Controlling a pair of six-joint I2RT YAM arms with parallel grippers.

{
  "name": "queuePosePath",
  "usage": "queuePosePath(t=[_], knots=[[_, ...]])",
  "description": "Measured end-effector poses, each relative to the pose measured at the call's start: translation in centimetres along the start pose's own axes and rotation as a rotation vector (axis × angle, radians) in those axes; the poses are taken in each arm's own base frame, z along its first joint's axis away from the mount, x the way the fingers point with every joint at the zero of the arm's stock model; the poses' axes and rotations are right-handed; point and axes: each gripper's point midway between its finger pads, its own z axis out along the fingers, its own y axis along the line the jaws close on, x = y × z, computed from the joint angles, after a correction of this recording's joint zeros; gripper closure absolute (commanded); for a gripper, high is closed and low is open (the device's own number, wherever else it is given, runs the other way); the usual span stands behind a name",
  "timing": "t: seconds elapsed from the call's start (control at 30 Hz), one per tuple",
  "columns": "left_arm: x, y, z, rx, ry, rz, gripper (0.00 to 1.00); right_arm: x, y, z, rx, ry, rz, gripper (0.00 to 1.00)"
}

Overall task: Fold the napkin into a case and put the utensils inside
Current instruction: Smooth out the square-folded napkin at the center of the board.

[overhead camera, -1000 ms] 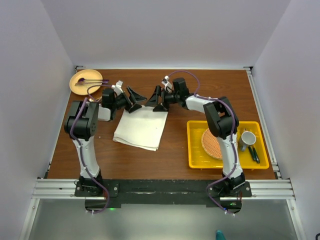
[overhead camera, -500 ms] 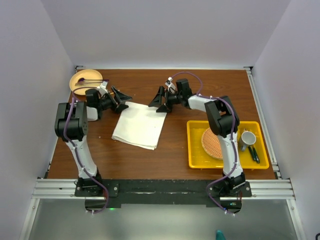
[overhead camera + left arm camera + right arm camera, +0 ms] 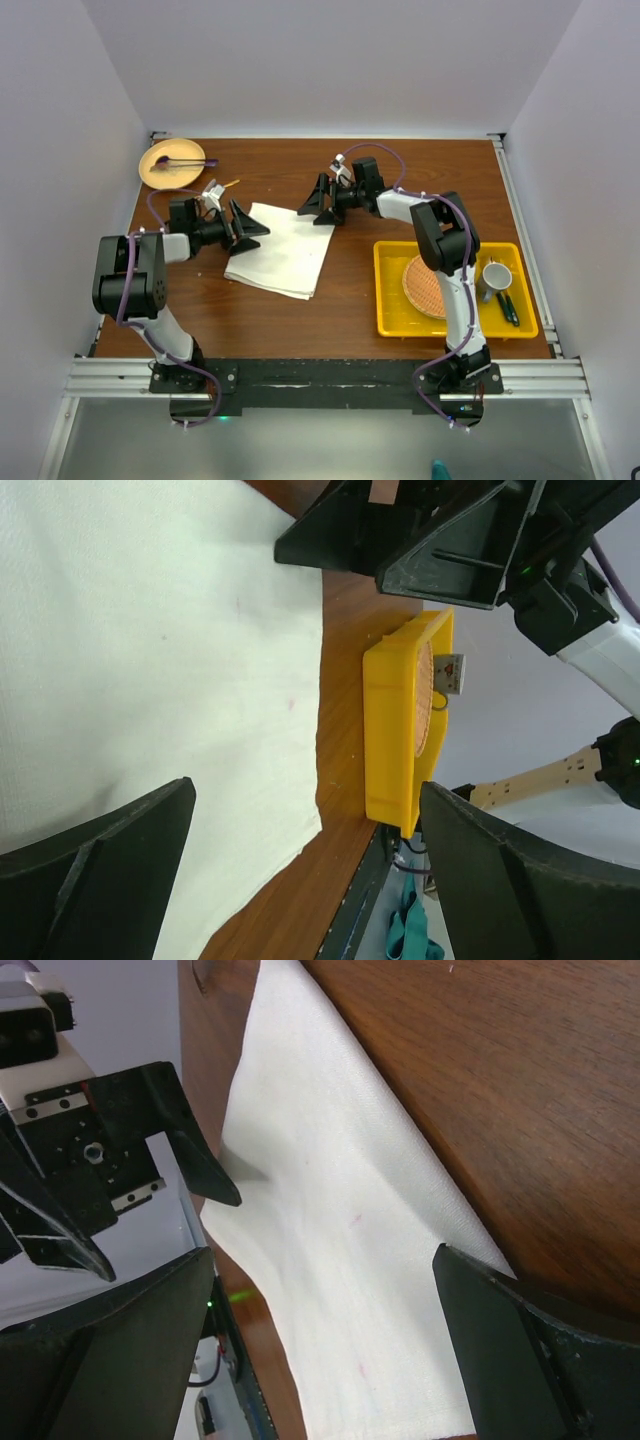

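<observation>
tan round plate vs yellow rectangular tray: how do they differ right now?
Shape: the tan round plate is a shallow disc; the yellow rectangular tray is larger and walled.
Place: the plate sits at the far left corner, the tray on the right, nearer the arm bases.
Contents: the plate holds a purple utensil; the tray holds a round woven orange mat, a mug and dark green-handled utensils.
Shared: both rest on the wooden table.

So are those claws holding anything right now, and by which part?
Nothing. The left gripper and right gripper both stand open by the napkin's edges, neither closed on it.
</observation>
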Motion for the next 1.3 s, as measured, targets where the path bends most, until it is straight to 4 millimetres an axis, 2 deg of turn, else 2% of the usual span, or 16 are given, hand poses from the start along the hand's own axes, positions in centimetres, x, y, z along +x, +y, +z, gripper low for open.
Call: queuePosePath(t=[0.13,0.2,0.27,0.37,0.6,0.77,0.8,0.87,0.93,1.03,1.13,1.2,1.3], knots=[[0.8,1.1,-0.3,-0.041,0.019,0.010,0.00,0.0,0.0,-0.1,0.003,0.000,-0.010,0.02],[0.9,2.3,-0.8,-0.070,0.015,0.000,0.00,0.1,0.0,-0.1,0.004,0.001,-0.014,0.02],[0.9,4.7,-1.9,-0.102,0.005,-0.059,0.00,0.1,-0.1,-0.1,0.005,0.003,-0.020,0.02],[0.3,5.5,-3.4,-0.049,0.011,-0.124,0.00,0.2,-0.1,-0.2,0.007,0.005,-0.028,0.02],[-0.8,5.0,-4.8,-0.085,0.036,0.002,0.00,0.2,-0.2,-0.3,0.011,0.010,-0.047,0.02],[-1.9,1.1,-5.4,-0.083,0.054,0.191,0.00,0.3,-0.2,-0.3,0.016,0.015,-0.053,0.02],[-1.3,-0.1,-5.1,-0.072,0.072,0.233,0.00,0.3,-0.2,-0.3,0.017,0.017,-0.055,0.02],[-0.3,-1.3,-4.4,-0.055,0.107,0.269,0.00,0.4,-0.2,-0.4,0.017,0.018,-0.058,0.02],[1.2,-1.6,-3.6,-0.040,0.149,0.276,0.00,0.4,-0.2,-0.4,0.019,0.019,-0.061,0.02],[3.6,0.1,-3.4,-0.055,0.200,0.202,0.00,0.4,-0.3,-0.5,0.022,0.022,-0.066,0.02],[5.4,2.9,-3.6,-0.092,0.231,0.086,0.00,0.5,-0.3,-0.5,0.023,0.024,-0.070,0.02],[5.8,4.1,-3.9,-0.093,0.231,0.012,0.00,0.5,-0.3,-0.5,0.023,0.024,-0.073,0.02],[5.4,4.5,-4.4,-0.052,0.210,-0.063,0.00,0.5,-0.3,-0.6,0.024,0.026,-0.076,0.02]])
